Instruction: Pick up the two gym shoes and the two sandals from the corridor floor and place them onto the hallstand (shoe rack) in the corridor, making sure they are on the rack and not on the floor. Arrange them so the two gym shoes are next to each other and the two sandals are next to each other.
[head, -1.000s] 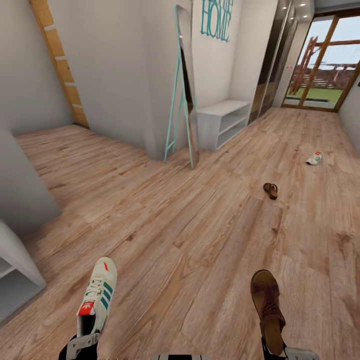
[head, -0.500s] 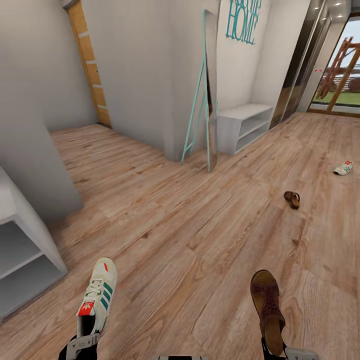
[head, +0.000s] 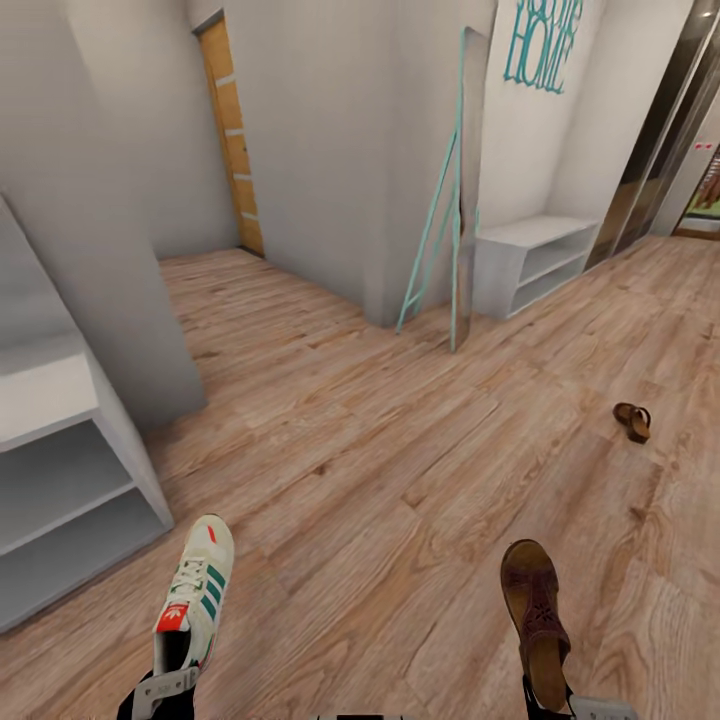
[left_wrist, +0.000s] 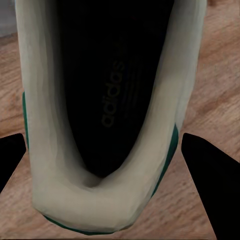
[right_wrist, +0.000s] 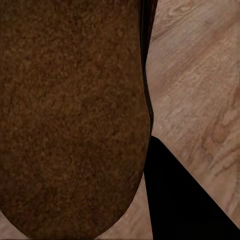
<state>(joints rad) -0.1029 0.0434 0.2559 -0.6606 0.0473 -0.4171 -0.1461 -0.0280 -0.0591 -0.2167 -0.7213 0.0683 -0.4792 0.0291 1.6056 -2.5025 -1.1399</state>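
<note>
My left gripper is shut on the heel of a cream-white gym shoe with green stripes, held toe-forward above the corridor floor. The left wrist view looks into that shoe's dark opening, between black fingers. My right gripper is shut on the heel of a dark brown sandal. Its sole shows beside one finger. The second sandal lies on the floor at the right. The pale grey hallstand stands at the left edge. The second gym shoe is out of view.
A grey wall block rises behind the hallstand. A teal-framed mirror leans on the wall corner, with a plain white two-bay bench next to it. An orange door is at the back. Open floor lies ahead.
The whole view has swung left: the hallstand has come further into the picture and the far gym shoe has slid out at the right. Both held shoes sit the same in the grippers.
</note>
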